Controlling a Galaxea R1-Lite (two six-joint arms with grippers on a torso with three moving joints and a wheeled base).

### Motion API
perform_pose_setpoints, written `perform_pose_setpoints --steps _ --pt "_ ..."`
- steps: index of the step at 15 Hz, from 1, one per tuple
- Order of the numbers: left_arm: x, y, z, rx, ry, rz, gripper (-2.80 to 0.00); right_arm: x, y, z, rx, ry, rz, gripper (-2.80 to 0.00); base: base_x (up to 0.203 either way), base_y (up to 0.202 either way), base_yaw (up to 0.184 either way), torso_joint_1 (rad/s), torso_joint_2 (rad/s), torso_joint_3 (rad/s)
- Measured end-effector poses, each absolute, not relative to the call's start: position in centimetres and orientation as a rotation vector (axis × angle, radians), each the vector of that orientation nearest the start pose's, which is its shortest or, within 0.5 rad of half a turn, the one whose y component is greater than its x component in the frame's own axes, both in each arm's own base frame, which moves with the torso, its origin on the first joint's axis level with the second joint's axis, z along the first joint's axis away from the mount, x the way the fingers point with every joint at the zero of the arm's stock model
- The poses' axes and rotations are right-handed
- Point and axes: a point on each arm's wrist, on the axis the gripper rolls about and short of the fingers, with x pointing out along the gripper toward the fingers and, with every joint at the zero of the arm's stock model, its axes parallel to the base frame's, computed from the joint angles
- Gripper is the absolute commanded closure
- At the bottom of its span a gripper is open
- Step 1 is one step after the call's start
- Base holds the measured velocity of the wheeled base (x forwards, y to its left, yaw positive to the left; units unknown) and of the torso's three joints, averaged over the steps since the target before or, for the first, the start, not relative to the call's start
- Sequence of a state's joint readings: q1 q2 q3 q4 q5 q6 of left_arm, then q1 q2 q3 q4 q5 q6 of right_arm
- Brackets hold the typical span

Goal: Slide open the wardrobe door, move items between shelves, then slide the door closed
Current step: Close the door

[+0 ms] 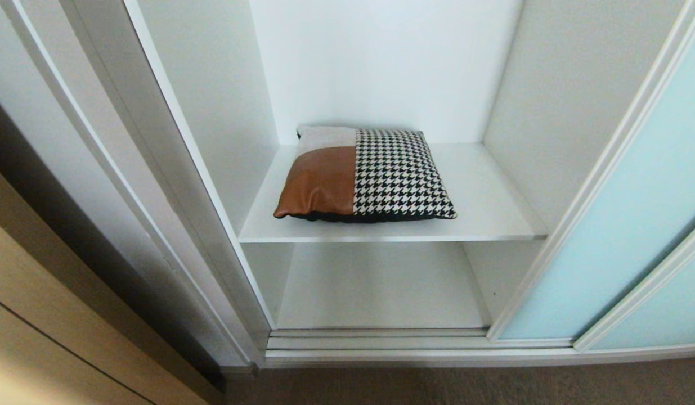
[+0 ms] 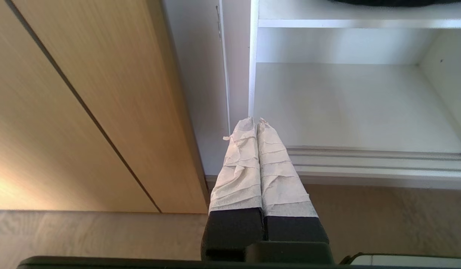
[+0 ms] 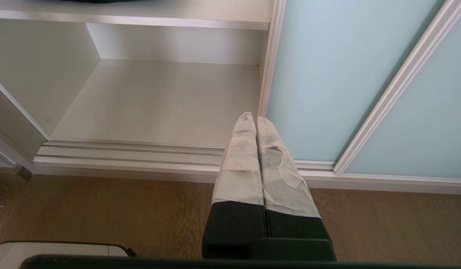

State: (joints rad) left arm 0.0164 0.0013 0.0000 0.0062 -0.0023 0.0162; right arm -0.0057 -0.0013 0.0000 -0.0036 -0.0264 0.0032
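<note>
My left hand (image 2: 257, 123) hangs low in front of the wardrobe's left edge, its taped fingers pressed flat together and holding nothing; my right hand (image 3: 252, 119) is the same, closed and empty, pointing at the foot of the sliding wardrobe door (image 1: 623, 214). Neither shows in the head view.

That frosted aqua door already stands slid to the right, so the compartment is open. The cushion (image 1: 364, 174) lies flat on the upper shelf (image 1: 493, 214), towards its left half, its front edge close to the shelf's lip. The lower shelf (image 1: 375, 287) beneath it is bare.

The risks I see start with the grip. The cushion is soft and broad; if I pinch only a corner it may sag, swing and snag on the shelf lip or drop to the floor (image 3: 103, 213). The leather patch looks slick, so my fingers could slide off it. Reaching in with closed fingers would merely shove the cushion towards the back wall. The opening is narrow, and a wide arm path could knock the door frame or the white side panel (image 1: 212, 112). Closing the door on an overhanging cushion would jam it in the track (image 3: 133, 149).
</note>
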Motion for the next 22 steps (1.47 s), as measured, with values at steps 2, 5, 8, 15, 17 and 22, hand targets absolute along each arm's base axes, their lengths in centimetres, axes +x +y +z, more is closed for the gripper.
perform_pose_setpoints --steps 2,5,8,15,17,22 --pt "-2.27 -0.04 7.49 0.005 0.007 0.016 0.0 -2.29 -0.04 7.58 0.003 -0.005 -0.032 0.0 0.0 0.0 0.0 0.0 0.0 0.0" --pt "-2.27 -0.03 7.49 0.004 0.008 0.018 0.0 -2.29 -0.04 7.58 0.003 -0.005 -0.031 0.0 0.0 0.0 0.0 0.0 0.0 0.0" --pt "-2.27 -0.04 7.49 0.004 0.008 0.017 0.0 -2.29 -0.04 7.58 0.003 -0.004 -0.032 0.0 0.0 0.0 0.0 0.0 0.0 0.0" --pt "-2.27 -0.04 7.49 0.003 0.007 0.018 0.0 -2.29 -0.04 7.58 0.002 -0.005 -0.031 0.0 0.0 -0.111 0.005 0.0 0.0 0.002" --pt "-2.27 -0.03 7.49 0.004 0.008 0.018 0.0 -2.29 -0.05 7.58 0.003 -0.005 -0.032 0.0 0.0 -0.194 0.004 -0.003 0.0 0.001" --pt "-2.27 -0.03 7.49 0.003 0.007 0.018 0.0 -2.29 -0.05 7.57 0.003 -0.004 -0.033 0.0 0.0 -0.197 0.001 0.005 0.0 0.001"
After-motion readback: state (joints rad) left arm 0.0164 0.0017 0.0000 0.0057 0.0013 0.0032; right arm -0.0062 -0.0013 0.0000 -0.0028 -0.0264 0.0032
